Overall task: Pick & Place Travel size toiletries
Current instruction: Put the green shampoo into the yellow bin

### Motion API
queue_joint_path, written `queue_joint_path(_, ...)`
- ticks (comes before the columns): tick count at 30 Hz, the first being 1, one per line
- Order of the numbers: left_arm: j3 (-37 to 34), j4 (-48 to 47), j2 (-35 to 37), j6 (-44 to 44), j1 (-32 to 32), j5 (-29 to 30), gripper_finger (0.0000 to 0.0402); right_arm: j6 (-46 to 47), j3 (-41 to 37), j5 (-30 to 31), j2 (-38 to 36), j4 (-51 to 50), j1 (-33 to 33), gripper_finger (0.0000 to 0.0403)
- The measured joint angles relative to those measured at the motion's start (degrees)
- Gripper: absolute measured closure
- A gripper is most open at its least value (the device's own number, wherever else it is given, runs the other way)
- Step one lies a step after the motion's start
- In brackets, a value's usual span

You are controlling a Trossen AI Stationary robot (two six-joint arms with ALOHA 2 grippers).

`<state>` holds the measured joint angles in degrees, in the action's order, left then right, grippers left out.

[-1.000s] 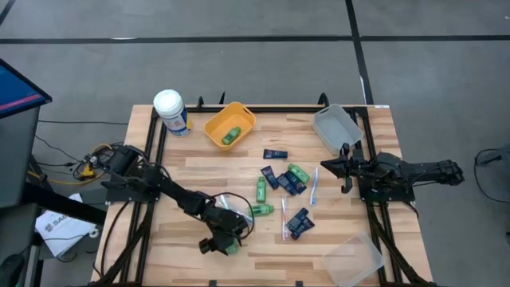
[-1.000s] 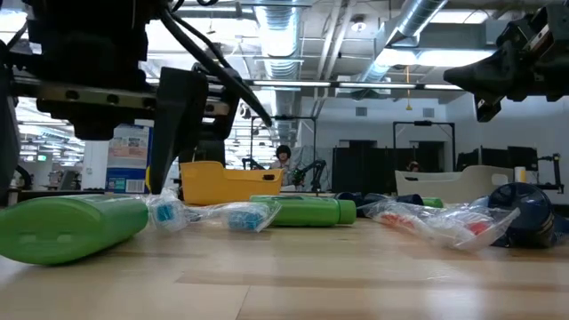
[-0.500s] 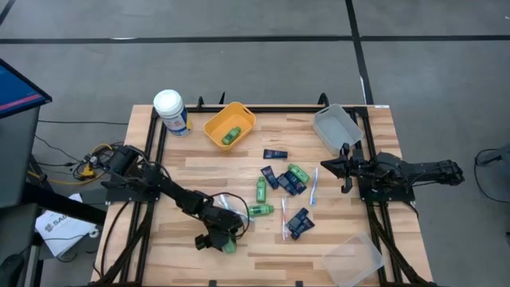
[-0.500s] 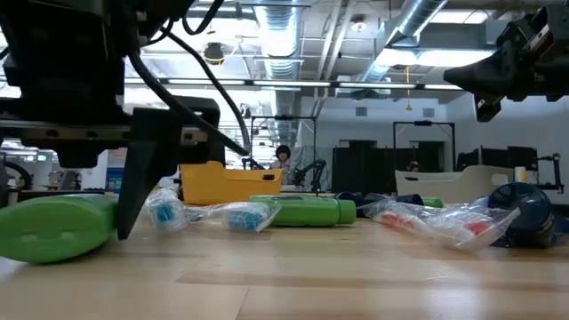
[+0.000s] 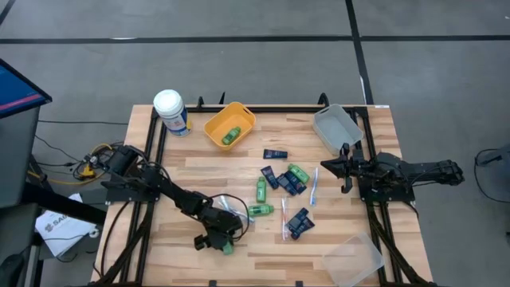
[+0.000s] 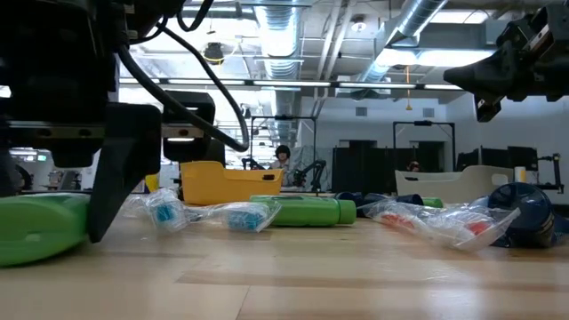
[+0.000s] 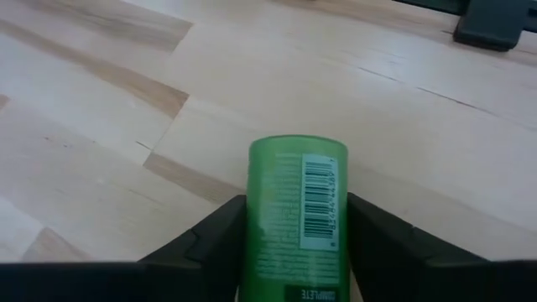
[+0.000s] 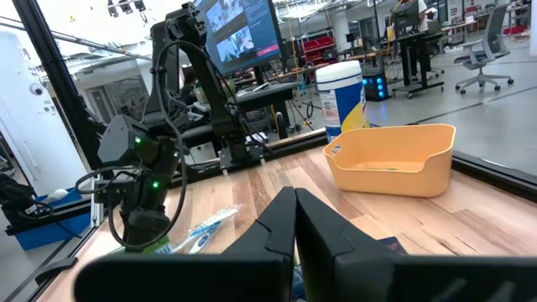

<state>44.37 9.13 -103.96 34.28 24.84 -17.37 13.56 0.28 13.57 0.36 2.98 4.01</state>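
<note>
Jaws of left gripper [image 7: 298,243] clamp green bottle [image 7: 298,214], barcode up, "COMPLETE" legible.

A light wooden worktop [image 5: 199,171] of long planks sits in a black metal frame on a grey concrete floor [image 5: 239,64] crossed by dark lines. Beyond the worktop's far edge the room is a large open hall: exposed silver ducts [image 6: 418,22] and strip lights run along the ceiling. A monitor [image 8: 239,38] glows on a stand, and office chairs [image 8: 482,50] stand farther back.
</note>
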Motion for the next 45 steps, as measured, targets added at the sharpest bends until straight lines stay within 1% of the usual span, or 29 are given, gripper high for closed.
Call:
queue_joint_path(3, 0.01, 0.25, 0.0, 0.0, -0.02, 0.46, 0.0239, 0.0, 0.01, 0.01, -0.02, 0.0, 0.0, 0.0403)
queue_joint_path(6, -0.06, -0.15, 0.84, 0.01, -0.03, 1.7, 0.0238, 0.02, 0.0, 0.01, 0.0, 0.0, 0.0, 0.0403)
queue_joint_path(13, -0.06, 0.13, 8.11, -4.04, -0.68, 12.42, 0.024, 0.02, -0.01, -0.01, 0.0, 0.0, 0.02, 0.0403)
queue_joint_path(17, -0.04, 0.52, 13.63, -9.98, -2.85, 18.71, 0.0238, 0.0, 0.01, 0.0, 0.0, 0.0, 0.01, 0.0403)
queue_joint_path(20, -0.04, 0.47, 17.64, -13.81, -5.88, 25.38, 0.0238, 0.0, -0.01, -0.01, -0.02, 0.0, 0.02, 0.0403)
queue_joint_path(23, -0.04, 0.68, 21.25, -15.27, -10.25, 32.32, 0.0238, 0.0, -0.01, 0.0, -0.02, 0.0, 0.02, 0.0403)
queue_joint_path(26, -0.04, 1.35, 24.05, -16.59, -16.44, 38.38, 0.0235, 0.0, -0.01, 0.0, -0.01, 0.0, 0.02, 0.0403)
queue_joint_path(29, -0.01, 1.93, 25.62, -18.28, -23.79, 42.06, 0.0233, 0.0, -0.01, -0.01, -0.02, 0.01, 0.02, 0.0403)
queue_joint_path(34, -0.01, 1.79, 25.92, -23.96, -36.55, 42.7, 0.0233, 0.0, -0.01, 0.01, 0.0, 0.0, 0.02, 0.0403)
queue_joint_path(38, -0.01, 1.84, 25.92, -24.71, -44.49, 42.82, 0.0233, 0.0, -0.01, 0.0, 0.0, 0.0, 0.02, 0.0403)
queue_joint_path(41, -0.02, 1.85, 25.92, -26.76, -48.75, 42.64, 0.0233, 0.0, -0.01, -0.01, -0.02, 0.0, 0.02, 0.0403)
queue_joint_path(45, -0.46, 2.1, 25.02, -30.12, -51.38, 39.52, 0.0233, 0.0, -0.01, -0.01, 0.0, 0.0, 0.02, 0.0403)
